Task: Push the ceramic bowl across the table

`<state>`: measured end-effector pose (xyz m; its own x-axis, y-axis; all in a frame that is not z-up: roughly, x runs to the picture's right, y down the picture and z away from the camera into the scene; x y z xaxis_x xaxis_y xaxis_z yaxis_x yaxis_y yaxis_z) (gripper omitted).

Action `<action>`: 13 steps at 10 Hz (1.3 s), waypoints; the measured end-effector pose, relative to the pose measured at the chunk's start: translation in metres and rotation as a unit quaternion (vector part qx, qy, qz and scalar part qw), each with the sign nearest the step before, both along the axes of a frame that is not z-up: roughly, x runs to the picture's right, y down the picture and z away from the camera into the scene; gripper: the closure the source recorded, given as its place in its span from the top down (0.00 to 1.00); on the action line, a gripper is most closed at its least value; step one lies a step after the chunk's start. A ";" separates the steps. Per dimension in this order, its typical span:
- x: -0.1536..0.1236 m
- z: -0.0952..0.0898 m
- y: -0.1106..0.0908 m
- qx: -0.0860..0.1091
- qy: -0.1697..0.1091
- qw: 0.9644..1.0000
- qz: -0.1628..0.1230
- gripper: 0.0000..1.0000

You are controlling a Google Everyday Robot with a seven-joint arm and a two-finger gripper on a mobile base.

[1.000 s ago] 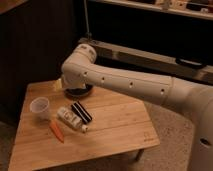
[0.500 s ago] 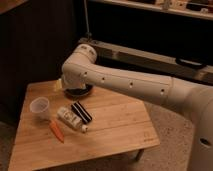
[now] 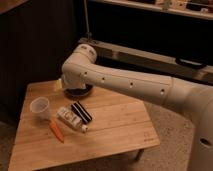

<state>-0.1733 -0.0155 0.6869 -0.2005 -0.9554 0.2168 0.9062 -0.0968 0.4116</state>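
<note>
Nothing has shifted over the past second: the white robot arm [image 3: 130,82] reaches in from the right as before, its gripper [image 3: 73,86] held high over the wooden table, the black bowl [image 3: 83,92] near the table's far edge. The arm hides the gripper's tip, so its grip cannot be told. Nearer the front lie a white cup [image 3: 40,107], an orange carrot [image 3: 56,131], a white bottle and a black striped packet.
</note>
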 end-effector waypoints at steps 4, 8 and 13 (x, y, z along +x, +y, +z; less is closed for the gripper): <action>0.000 0.000 0.000 0.000 0.000 1.000 0.000 0.80; -0.001 -0.001 0.000 0.004 0.000 1.000 -0.003 0.80; 0.026 0.021 -0.064 0.063 -0.035 0.997 0.009 0.80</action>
<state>-0.1472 -0.0790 0.7076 -0.1938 -0.9777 0.0810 0.8780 -0.1361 0.4590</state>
